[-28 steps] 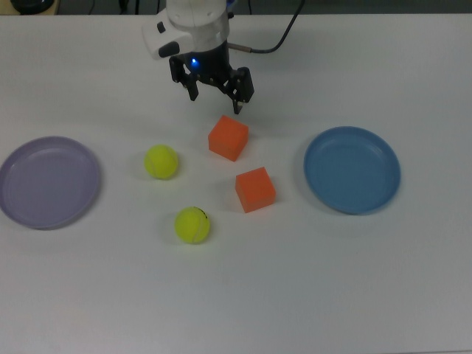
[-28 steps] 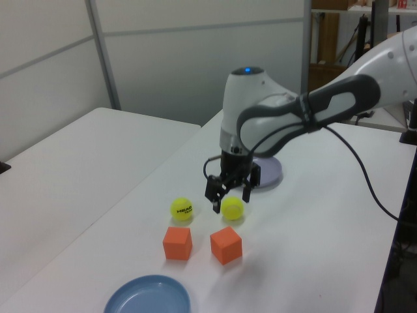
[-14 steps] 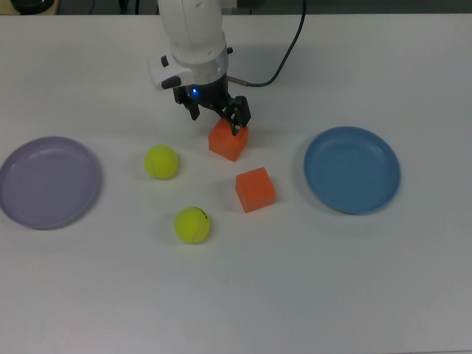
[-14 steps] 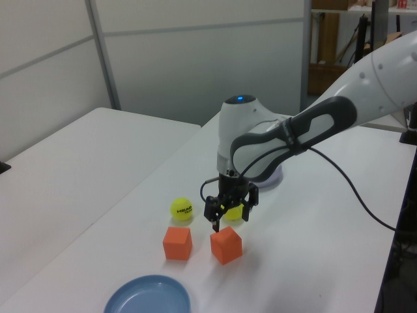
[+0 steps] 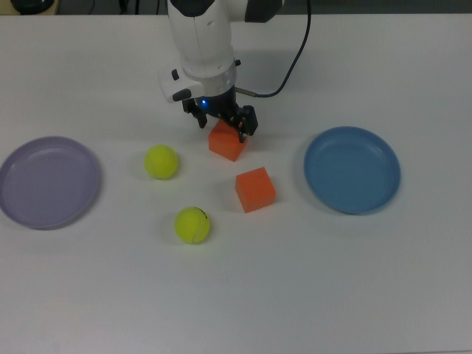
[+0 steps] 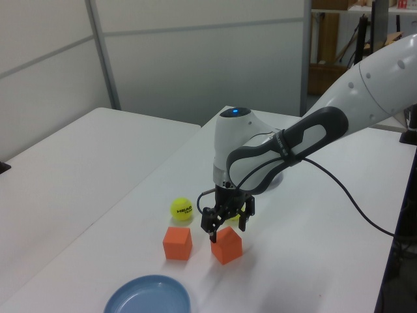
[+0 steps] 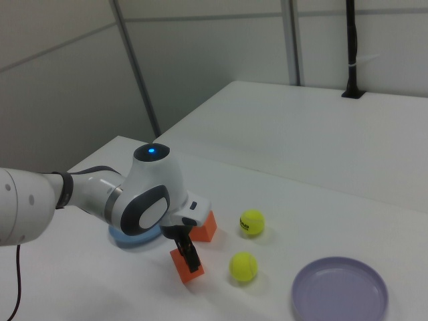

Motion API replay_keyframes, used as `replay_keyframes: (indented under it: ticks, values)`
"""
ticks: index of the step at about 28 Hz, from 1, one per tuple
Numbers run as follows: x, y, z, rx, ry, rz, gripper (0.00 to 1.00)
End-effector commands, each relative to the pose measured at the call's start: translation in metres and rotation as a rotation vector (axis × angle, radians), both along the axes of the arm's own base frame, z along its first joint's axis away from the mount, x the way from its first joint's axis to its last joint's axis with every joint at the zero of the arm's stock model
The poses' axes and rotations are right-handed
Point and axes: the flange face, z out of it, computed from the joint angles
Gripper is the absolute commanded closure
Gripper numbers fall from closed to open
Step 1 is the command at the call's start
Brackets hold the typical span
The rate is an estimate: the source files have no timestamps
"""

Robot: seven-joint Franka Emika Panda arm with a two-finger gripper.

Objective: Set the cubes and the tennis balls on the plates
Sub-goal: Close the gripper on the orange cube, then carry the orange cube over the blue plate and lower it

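**Gripper low over the upper cube, fingers spread**

The gripper (image 5: 223, 122) sits right at one orange cube (image 5: 226, 143), its fingers spread apart on either side of the cube's top; whether they touch it cannot be told. The second cube (image 5: 255, 189) lies on the table (image 5: 236, 295) just beside, toward the blue plate (image 5: 352, 169). Two tennis balls (image 5: 161, 161) (image 5: 192, 225) rest toward the top view's left, between the cubes and the purple plate (image 5: 48, 181). Both plates hold nothing.
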Motion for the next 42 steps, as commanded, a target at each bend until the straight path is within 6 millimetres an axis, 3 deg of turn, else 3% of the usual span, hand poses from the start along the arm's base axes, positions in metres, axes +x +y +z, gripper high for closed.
replay_keyframes:
  ticks: [1,12,15,16,19,20,21,25,29,31,34,36,37,42]
  values:
    - [-0.003,0.006,-0.008,-0.005,-0.019,-0.009,0.0]
    - [-0.002,0.014,-0.029,-0.023,-0.018,0.018,0.0]
    - [-0.002,0.015,-0.033,-0.024,-0.011,0.018,0.1]
    - [-0.001,0.016,-0.032,-0.023,-0.014,0.018,0.3]
    - [0.001,0.015,-0.029,-0.022,-0.02,0.016,0.72]
    - [0.002,0.016,-0.026,-0.02,-0.025,0.013,0.92]
    - [0.003,0.014,-0.024,-0.019,-0.028,0.01,1.0]
    - [0.008,0.014,0.001,-0.009,-0.069,0.014,1.0]
    - [0.006,0.027,0.036,0.004,-0.128,0.06,1.0]
    - [0.001,0.057,0.053,0.016,-0.136,0.128,1.0]
    - [0.003,0.075,0.069,0.023,-0.154,0.158,1.0]
    - [0.001,0.092,0.074,0.025,-0.168,0.187,1.0]
    - [-0.005,0.112,0.077,0.028,-0.174,0.216,1.0]
    - [-0.001,0.145,0.077,0.026,-0.191,0.25,1.0]
